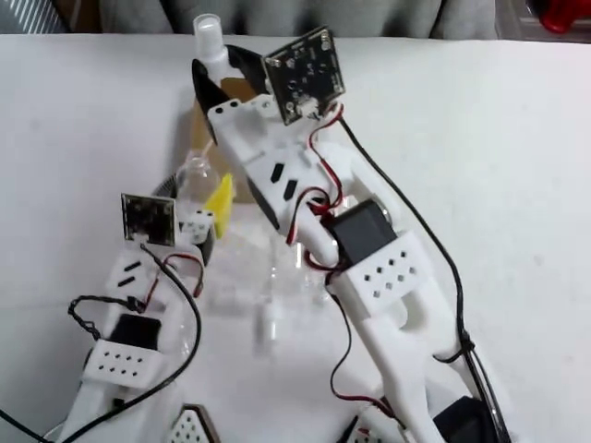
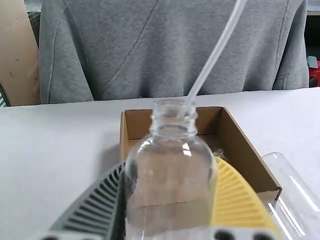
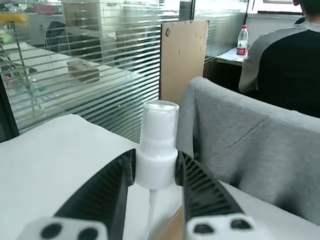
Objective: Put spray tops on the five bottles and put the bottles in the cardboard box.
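Note:
My left gripper (image 2: 170, 210) is shut on a clear bottle (image 2: 170, 170), held upright between its grey and yellow fingers (image 2: 240, 200). In the high view this bottle (image 1: 197, 177) stands just in front of the cardboard box (image 1: 198, 120). My right gripper (image 3: 156, 170) is shut on a white spray top (image 3: 157, 147), its black fingers gripping the collar. From above, the spray top (image 1: 209, 35) sits high over the box. Its thin tube (image 2: 210, 65) slants down into the bottle's mouth. The open cardboard box (image 2: 175, 122) lies right behind the bottle.
More clear bottles (image 1: 254, 249) lie on the white table between the two arms, one of them beside my left gripper (image 2: 295, 185). A loose white spray top (image 1: 268, 325) lies near them. A grey covered chair back (image 2: 170, 45) stands behind the table's far edge.

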Robot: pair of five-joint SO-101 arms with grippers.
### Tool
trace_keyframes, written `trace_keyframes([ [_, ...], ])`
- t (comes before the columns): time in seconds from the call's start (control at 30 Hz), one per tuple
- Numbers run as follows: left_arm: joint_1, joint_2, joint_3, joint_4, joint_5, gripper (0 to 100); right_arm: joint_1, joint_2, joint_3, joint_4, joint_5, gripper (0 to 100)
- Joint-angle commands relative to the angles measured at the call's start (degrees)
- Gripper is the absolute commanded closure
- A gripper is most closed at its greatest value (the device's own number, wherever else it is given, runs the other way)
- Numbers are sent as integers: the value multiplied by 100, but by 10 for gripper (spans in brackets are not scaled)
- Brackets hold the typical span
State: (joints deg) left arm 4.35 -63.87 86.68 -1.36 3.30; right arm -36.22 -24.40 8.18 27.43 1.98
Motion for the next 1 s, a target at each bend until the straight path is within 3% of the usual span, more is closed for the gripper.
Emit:
trace_keyframes([
  [0.0,-31,13,-290,-211,79,978,-180,75,-299,-101,-53,984],
  [0.47,-31,13,-290,-211,97,978,-347,673,-440,-22,-53,984],
  [0.97,-92,13,-290,-211,97,978,-444,1587,-2426,2686,-53,984],
])
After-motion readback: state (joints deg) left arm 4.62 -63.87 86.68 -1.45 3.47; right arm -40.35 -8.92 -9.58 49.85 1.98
